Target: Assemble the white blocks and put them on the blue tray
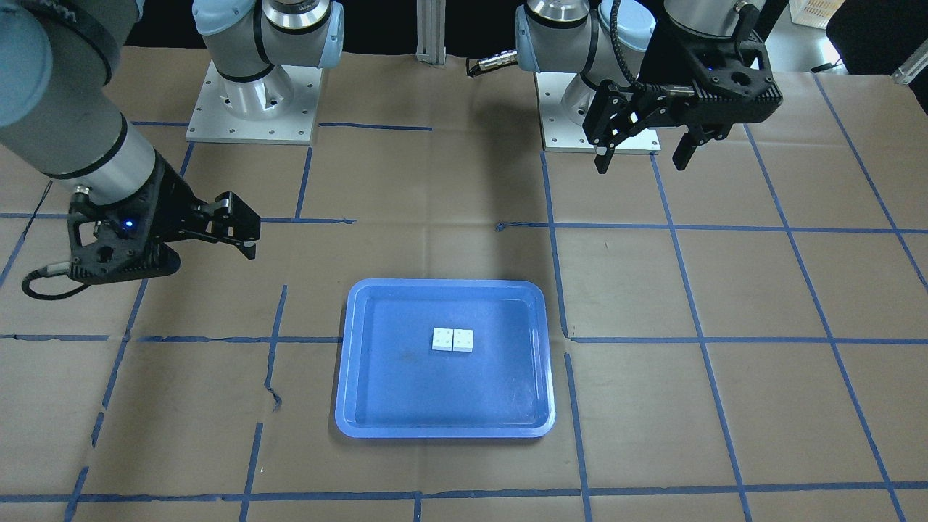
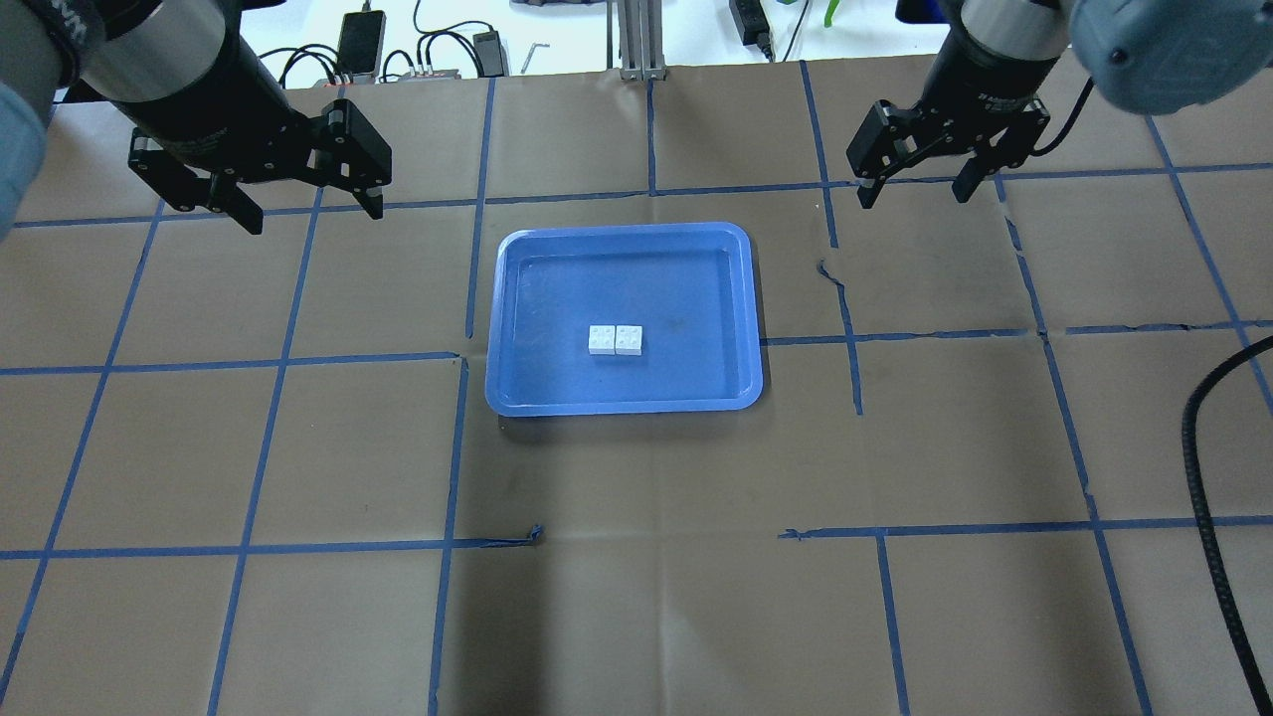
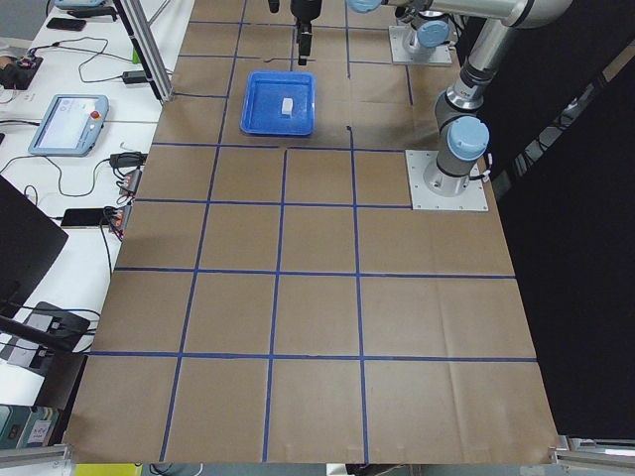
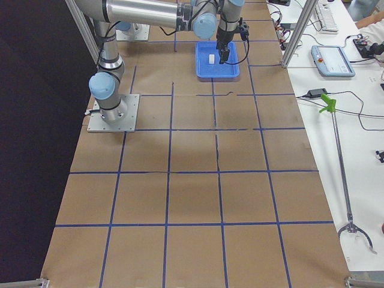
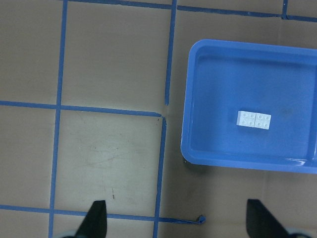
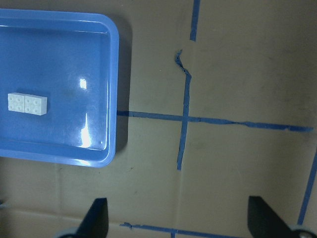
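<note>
Brown desk fills the lower frame. At mid-frame the tray holds both blocks, side by side and touching, near its centre. Beyond, the right hand at left and the left hand at upper right hang released, empty.

Counter, papered brown and gridded in blue tape, is running away from the camera. Tray is sitting at the far end. Blocks are lying inside it, reading as one white speck. Near arm is rising from its base plate and reaching across. Right gripper is hanging in line with the tray, jaws too small to judge. Pendant is lying on the side bench.
</note>
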`<state>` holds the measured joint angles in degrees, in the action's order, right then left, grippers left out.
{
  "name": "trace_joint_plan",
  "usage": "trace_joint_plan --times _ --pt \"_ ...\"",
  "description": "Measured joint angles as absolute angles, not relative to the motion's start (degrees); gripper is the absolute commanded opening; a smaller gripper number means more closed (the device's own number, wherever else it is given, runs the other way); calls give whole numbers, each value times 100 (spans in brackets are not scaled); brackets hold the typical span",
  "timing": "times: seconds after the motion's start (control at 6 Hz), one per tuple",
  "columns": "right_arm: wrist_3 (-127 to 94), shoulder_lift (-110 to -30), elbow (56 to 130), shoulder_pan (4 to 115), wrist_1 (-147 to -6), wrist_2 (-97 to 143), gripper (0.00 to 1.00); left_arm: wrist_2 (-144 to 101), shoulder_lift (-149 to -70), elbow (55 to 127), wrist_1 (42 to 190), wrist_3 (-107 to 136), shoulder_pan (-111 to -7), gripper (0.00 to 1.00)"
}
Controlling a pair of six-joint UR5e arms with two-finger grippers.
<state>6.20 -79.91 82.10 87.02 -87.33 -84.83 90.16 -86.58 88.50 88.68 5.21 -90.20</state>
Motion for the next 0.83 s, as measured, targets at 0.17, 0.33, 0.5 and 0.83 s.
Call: trace_joint_plan --times 0.17,0.33,0.5,0.83 --pt "171 -8200 8004 8820 -8294 -8665 100 9017 -8658 8854 8866 525 -9018 99" --pt "-141 -8432 8069 8934 -8113 -8784 100 9017 -8658 8855 8861 527 -9018 99" --pt "-235 -8547 8228 8982 -8092 -8826 100 9015 -8657 8849 8860 527 -9019 99" --pt "-239 -8575 8362 8972 -8234 -8939 100 9012 -8674 8848 8851 527 -9025 99"
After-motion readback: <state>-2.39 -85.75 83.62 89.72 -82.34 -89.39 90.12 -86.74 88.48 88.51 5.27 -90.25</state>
